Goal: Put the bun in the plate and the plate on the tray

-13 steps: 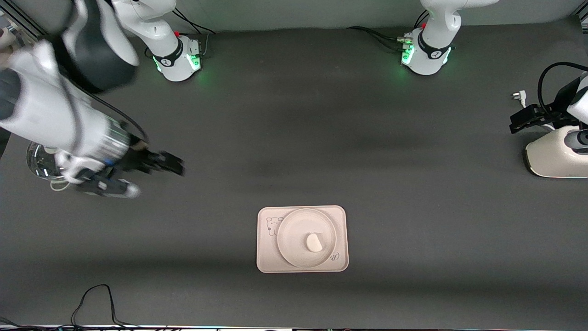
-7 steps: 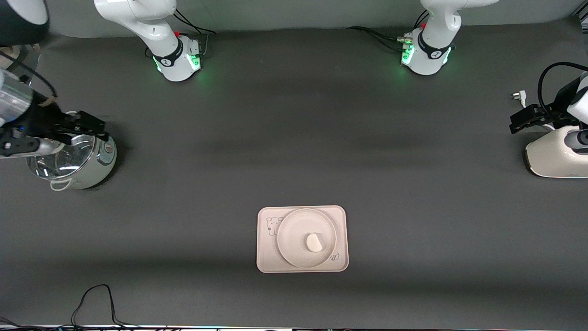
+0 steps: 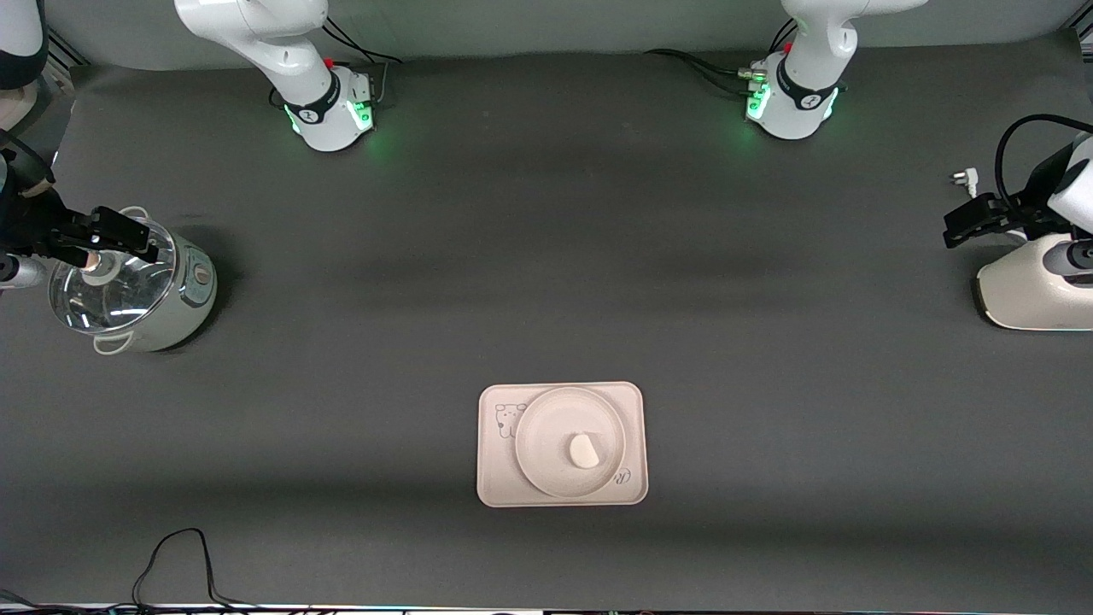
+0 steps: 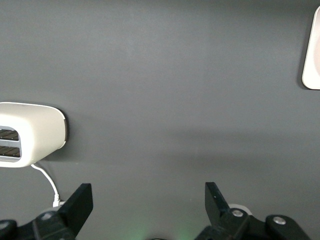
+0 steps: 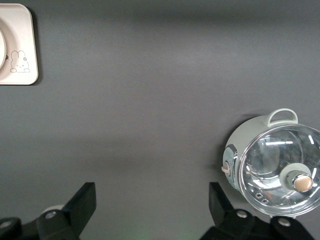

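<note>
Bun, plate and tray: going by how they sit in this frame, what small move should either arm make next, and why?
Probably none beyond parking. The bun lies in the plate, and the plate rests on the tray, so both placements look done. The right gripper is open over the pot, the left gripper open beside the toaster, neither holding anything.

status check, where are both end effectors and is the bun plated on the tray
Left end effector open over bare table near toaster. Right end effector open, above pot. Bun on plate, plate on tray. Nothing obstructing.
</note>
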